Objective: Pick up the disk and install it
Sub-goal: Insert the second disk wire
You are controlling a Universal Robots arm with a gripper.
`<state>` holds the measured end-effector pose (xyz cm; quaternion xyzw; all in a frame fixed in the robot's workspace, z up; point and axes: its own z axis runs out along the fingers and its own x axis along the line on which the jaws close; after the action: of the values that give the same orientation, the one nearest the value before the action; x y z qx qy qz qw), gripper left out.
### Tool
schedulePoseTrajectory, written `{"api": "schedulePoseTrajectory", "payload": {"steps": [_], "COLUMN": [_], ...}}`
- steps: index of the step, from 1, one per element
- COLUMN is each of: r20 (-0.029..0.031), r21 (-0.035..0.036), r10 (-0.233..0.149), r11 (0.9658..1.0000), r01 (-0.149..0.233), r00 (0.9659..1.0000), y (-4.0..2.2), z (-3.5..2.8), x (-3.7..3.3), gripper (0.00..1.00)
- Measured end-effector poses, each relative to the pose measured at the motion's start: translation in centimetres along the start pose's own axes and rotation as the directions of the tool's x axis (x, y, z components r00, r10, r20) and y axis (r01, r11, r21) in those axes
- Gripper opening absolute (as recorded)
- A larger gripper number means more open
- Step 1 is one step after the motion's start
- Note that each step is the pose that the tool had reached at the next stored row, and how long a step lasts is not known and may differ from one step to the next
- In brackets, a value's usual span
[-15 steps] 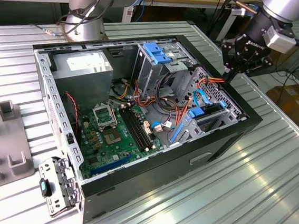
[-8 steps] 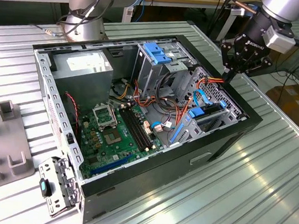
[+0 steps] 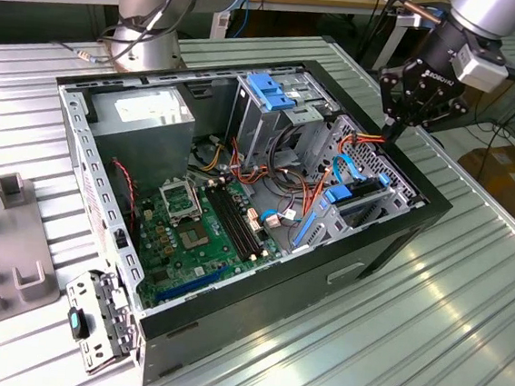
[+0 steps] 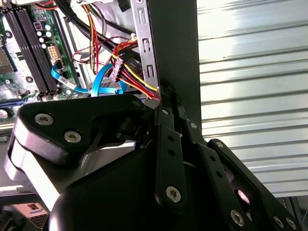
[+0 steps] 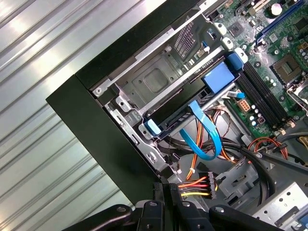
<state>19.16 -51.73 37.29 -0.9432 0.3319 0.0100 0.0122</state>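
The fingers (image 4: 166,130) are hanging closed on the red-yellow cables, just above the case's black wall (image 5: 91,130). The disk (image 5: 185,113) is sitting edge-up in the drive bay below them, so installing looks nearly finished. Any further push calls for clearing the red-yellow cables (image 5: 195,185) held in the fingertips. Open worktop (image 3: 467,295) is lying outward.

The black end effector (image 4: 168,98) has its fingers closed on the bundle of red, yellow and black wires (image 4: 137,79) at the case's black wall (image 4: 175,43). A blue flat cable (image 4: 103,79) lies just beyond. Ribbed metal desk (image 4: 250,72) runs alongside the case.
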Motion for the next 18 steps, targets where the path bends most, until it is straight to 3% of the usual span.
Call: {"api": "schedulePoseTrajectory", "payload": {"steps": [3, 5, 9, 12, 17, 18], "r20": [0.0000, -0.0006, -0.0018, -0.0028, -0.0035, -0.0035], "r21": [0.0000, 0.0006, 0.0026, 0.0041, 0.0066, 0.0066], "r10": [0.001, 0.028, 0.104, 0.163, 0.243, 0.244], "r11": [1.0000, 0.9996, 0.9945, 0.9867, 0.9700, 0.9699], "r01": [-0.001, -0.028, -0.104, -0.163, -0.243, -0.244], "r00": [1.0000, 0.9996, 0.9945, 0.9867, 0.9700, 0.9699], "y": [0.14, 0.14, 0.14, 0.15, 0.16, 0.16], "z": [0.01, 0.03, 0.13, 0.19, 0.24, 0.24], "x": [-0.16, -0.17, -0.17, -0.17, -0.18, -0.18], "gripper": [0.16, 0.16, 0.16, 0.16, 0.16, 0.16]}}
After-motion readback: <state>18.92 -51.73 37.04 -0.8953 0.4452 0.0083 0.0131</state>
